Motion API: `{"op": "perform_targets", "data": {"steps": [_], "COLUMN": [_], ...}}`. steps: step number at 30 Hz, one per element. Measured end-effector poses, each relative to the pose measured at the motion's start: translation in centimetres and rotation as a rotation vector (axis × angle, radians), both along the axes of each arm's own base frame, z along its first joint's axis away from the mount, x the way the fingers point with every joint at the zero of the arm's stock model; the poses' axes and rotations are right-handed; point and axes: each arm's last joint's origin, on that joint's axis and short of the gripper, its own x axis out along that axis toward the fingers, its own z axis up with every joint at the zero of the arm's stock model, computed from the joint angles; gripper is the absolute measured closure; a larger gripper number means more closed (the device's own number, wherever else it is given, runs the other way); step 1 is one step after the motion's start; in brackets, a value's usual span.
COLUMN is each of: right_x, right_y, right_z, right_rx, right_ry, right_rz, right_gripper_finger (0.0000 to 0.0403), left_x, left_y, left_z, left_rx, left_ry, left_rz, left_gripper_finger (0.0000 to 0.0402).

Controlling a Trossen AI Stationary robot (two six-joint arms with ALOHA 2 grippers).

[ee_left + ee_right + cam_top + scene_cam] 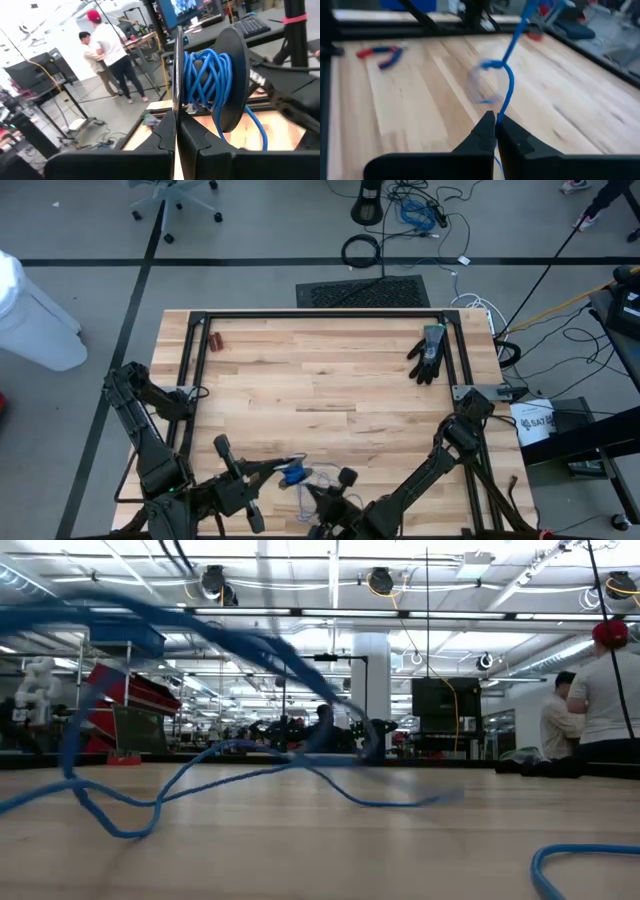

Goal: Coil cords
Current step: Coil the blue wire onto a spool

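Loops of the blue cord (230, 755) are sprawling right in front of the low camera, blurred and cut off at the picture's edges, so their ends are impossible to follow there. From above, the cord (296, 475) is showing only as a small blue bundle at the near edge of the wooden counter (320, 380), between the two arms, with thin pale strands trailing beside it that are hard to trace. The left hand (290, 463) is reaching in toward that bundle; in its wrist view its fingers (167, 135) are pressed together on a dark disc, with blue cord (205, 75) wound around a spool behind it, though the far side of the spool is hidden. The right hand (495, 120) is clenched on a single strand of the cord (507, 85), which is rising out of frame, its upper part blurred. Red-handled pliers (382, 52) are lying on the counter farther off, and a black glove (429, 352) is resting near the far right corner. Two people (107, 47) are standing in the room beyond, partly hidden by equipment.
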Motion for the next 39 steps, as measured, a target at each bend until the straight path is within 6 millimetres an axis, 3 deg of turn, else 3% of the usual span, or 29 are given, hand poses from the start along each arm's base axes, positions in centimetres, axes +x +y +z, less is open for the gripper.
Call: {"op": "perform_targets", "data": {"steps": [8, 27, 33, 39], "right_x": [-3.2, -4.9, -5.7, -7.3], "right_y": [-0.7, -1.3, -0.9, 0.3], "right_z": [-0.9, -1.4, -1.6, -1.6], "right_rx": [-0.002, 0.04, 0.068, 0.093], "right_ry": [0.079, 0.274, 0.363, 0.397], "right_rz": [-0.101, -0.14, -0.131, -0.114], "right_gripper_finger": [0.0402, 0.0403, 0.0403, 0.0384], "left_x": [-2.0, -7.6, -8.5, -7.9], "left_y": [1.0, 6.5, 6.3, 5.0], "left_z": [2.2, 8.0, 8.2, 7.3], "left_rx": [-0.01, -0.086, -0.095, -0.085], "left_ry": [-0.023, -0.09, -0.091, -0.084], "left_rz": [-0.009, 0.024, 0.021, 0.013], "left_gripper_finger": [0.0395, 0.0395, 0.0395, 0.0395]}}
